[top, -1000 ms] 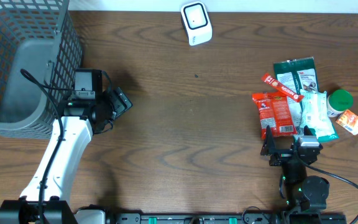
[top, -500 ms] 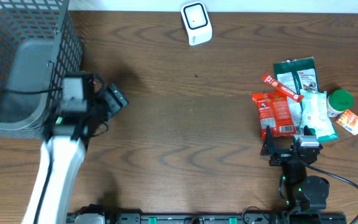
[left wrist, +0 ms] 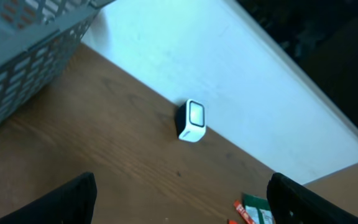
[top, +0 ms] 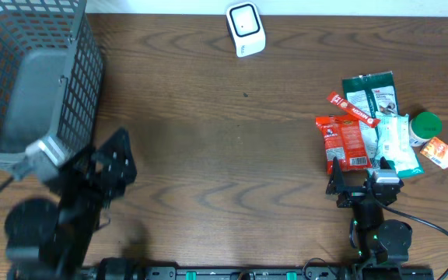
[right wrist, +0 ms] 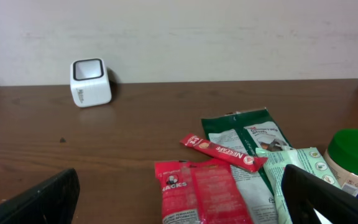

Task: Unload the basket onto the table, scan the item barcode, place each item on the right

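Task apparently not yet under way: the left gripper (top: 113, 159) and right gripper (top: 362, 185) are standing wide open, holding nothing; the snack packets (top: 348, 140) are lying heaped just ahead of the right gripper, well apart from the scanner (top: 245, 29); pick-up and scanning are yet to come.

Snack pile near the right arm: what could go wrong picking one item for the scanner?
The packets overlap: the Nescafe stick lies across the green pouch, close above the red packet, so the right arm's open fingers might drag neighbours along. The green-lidded jar at the pile's edge could get knocked.
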{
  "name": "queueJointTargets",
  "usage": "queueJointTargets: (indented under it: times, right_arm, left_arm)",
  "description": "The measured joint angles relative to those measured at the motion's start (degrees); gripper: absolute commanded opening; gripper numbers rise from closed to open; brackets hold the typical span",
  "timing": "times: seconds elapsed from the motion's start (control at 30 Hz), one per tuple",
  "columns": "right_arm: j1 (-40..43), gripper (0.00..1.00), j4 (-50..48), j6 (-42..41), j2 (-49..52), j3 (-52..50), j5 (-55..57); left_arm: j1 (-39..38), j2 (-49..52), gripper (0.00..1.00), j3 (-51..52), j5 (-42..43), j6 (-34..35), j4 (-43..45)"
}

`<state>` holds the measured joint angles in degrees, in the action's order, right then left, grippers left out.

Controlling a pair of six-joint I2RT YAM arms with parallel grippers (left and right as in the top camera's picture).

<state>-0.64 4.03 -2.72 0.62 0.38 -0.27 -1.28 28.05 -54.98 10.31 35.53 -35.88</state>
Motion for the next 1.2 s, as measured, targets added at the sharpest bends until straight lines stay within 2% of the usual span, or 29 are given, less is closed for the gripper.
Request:
queueJointTargets:
  times: [0.47,0.8,0.97,1.2]
  right_arm:
    - [0.0,0.99,0.0,0.0,0.0,0.0,0.0]
    - [0.0,0.99,0.0,0.0,0.0,0.0,0.0]
    - [0.0,0.99,0.0,0.0,0.0,0.0,0.0]
    - [0.0,0.99,0.0,0.0,0.0,0.0,0.0]
  left_arm:
    - [0.1,-24.5,0.88,0.0,-1.6,-1.3,-14.1]
    - [0.1,-27.5,0.88,2.4,-2.4,-5.0,-14.3]
    - [0.1,-27.5,0.88,7.5,-4.3,-6.1,-2.5]
    - [0.1,-27.5,0.88,17.2,-5.2,-8.9,28.9]
